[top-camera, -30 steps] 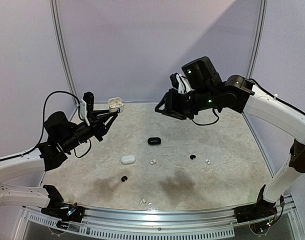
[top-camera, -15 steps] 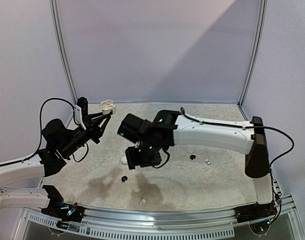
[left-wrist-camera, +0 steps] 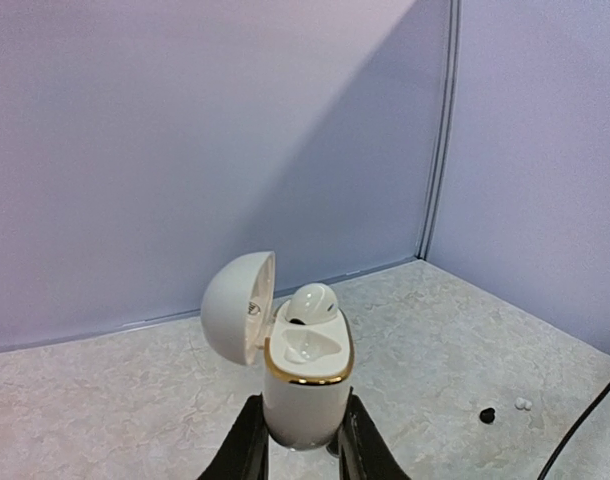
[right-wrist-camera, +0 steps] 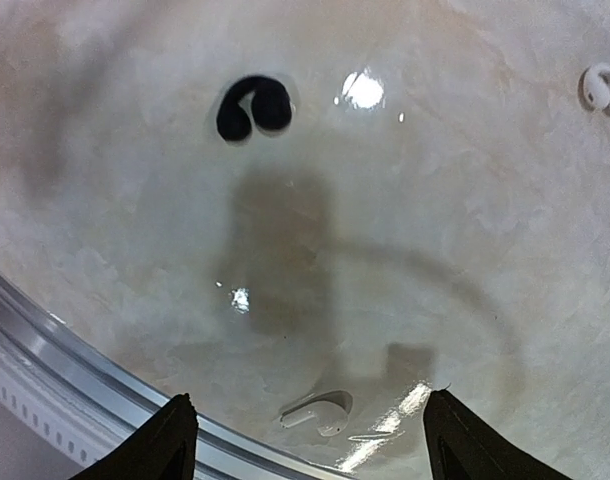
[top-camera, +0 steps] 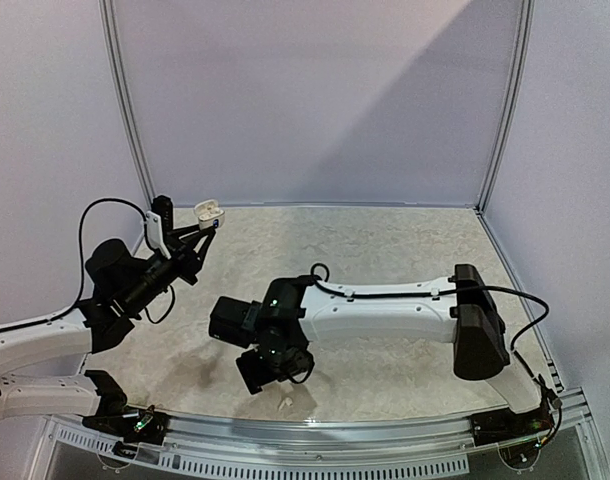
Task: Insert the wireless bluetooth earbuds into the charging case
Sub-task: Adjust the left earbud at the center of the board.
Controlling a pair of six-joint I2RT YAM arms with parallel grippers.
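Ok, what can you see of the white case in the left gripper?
The white charging case is glossy plastic with a gold rim. Its domed lid stands hinged open sideways. One white earbud sits in the far slot; the near slot is empty. The left gripper pinches its base, holding it upright.

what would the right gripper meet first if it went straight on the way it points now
Most likely the white earbud, which lies on the table between the right gripper's open fingers. Depth is hard to judge, so the fingers might touch the tabletop beside it first.
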